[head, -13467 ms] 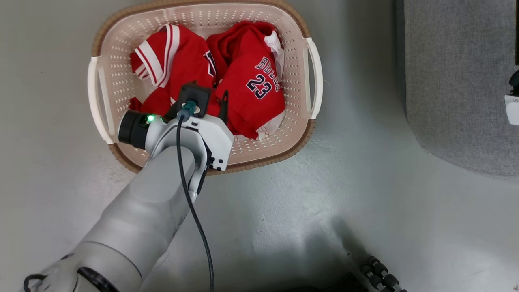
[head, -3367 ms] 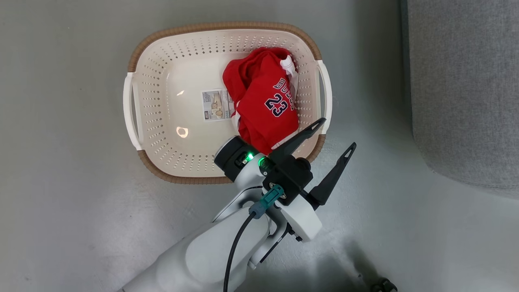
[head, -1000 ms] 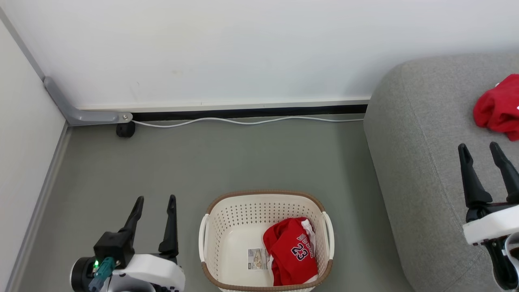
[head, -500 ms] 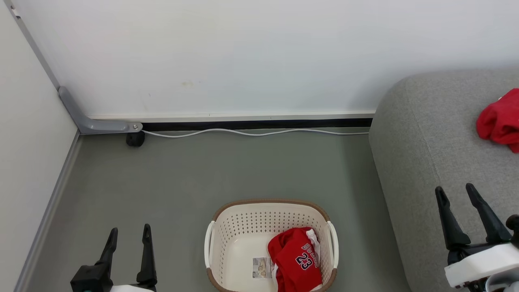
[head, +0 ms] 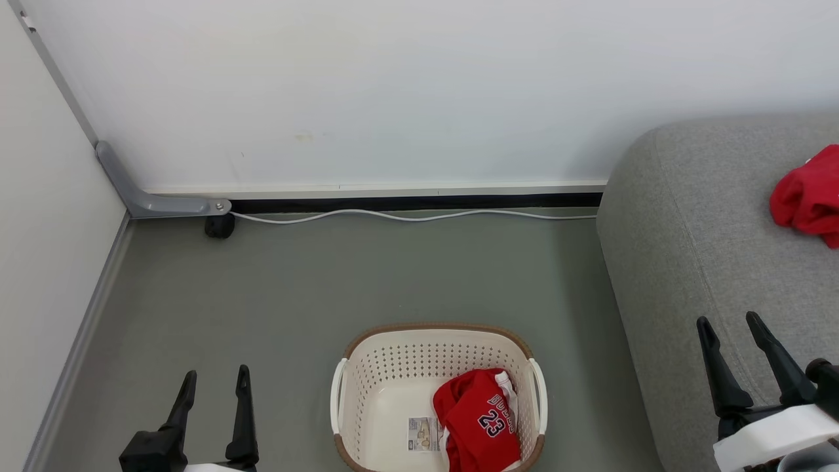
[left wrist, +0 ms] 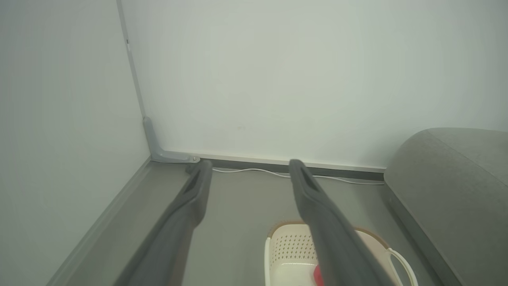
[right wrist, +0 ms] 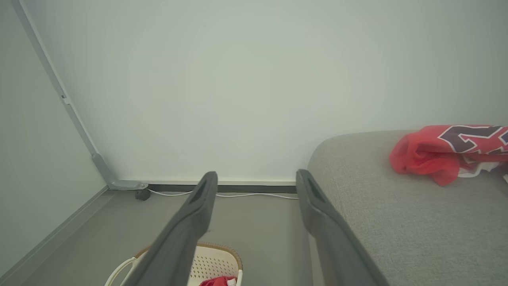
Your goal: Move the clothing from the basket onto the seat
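Note:
A cream basket (head: 367, 400) with a brown rim stands on the grey floor at the bottom middle of the head view. A red jersey (head: 477, 419) with the number 23 lies in its right half. Another red piece of clothing (head: 807, 195) rests on the light-grey seat (head: 695, 242) at the right; the right wrist view shows this clothing (right wrist: 444, 153) on the seat (right wrist: 397, 214). My left gripper (head: 216, 381) is open and empty, left of the basket. My right gripper (head: 729, 322) is open and empty, in front of the seat. The basket (left wrist: 285, 250) sits to the right of my left fingers (left wrist: 190, 198).
A white wall (head: 393, 92) with a dark skirting strip runs across the back. A white cable (head: 406, 215) lies along its foot. A grey bracket with a black caster (head: 219, 225) sits in the left corner. A label sticker (head: 421, 434) lies on the basket floor.
The head view has tilted up slightly over the last second, and both grippers now appear nearer the bottom edge. Since several seconds ago one red garment has left the basket and lies on the seat.

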